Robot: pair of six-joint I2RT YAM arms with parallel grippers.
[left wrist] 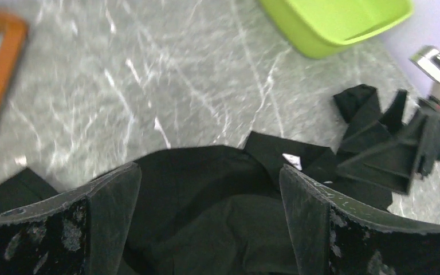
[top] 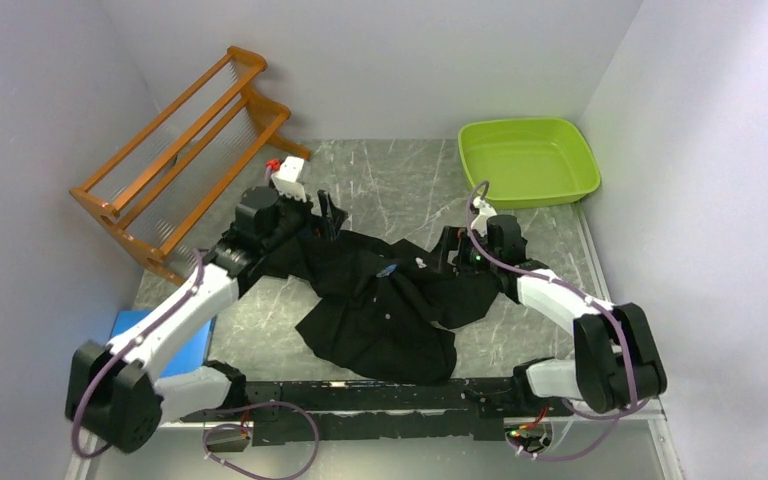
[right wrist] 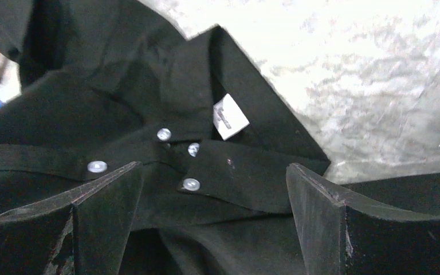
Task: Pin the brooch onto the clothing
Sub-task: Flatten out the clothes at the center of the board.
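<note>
The black shirt [top: 390, 310] lies crumpled in the middle of the table. In the right wrist view I see its collar, the white neck label [right wrist: 230, 116] and pale buttons [right wrist: 191, 184]. My left gripper [top: 332, 216] is open high over the shirt's far left edge, with black cloth [left wrist: 206, 223] below its fingers [left wrist: 112, 200]. My right gripper [top: 448, 252] is open at the shirt's right edge, low over the collar [right wrist: 246, 172]. A small blue speck [top: 387, 270] lies on the shirt; I cannot tell if it is the brooch. The right gripper also shows in the left wrist view [left wrist: 387, 152].
A green tray [top: 528, 160] stands at the back right and shows in the left wrist view [left wrist: 332, 23]. A wooden rack [top: 190, 160] stands at the back left. A blue flat object [top: 160, 340] lies at the near left under the left arm.
</note>
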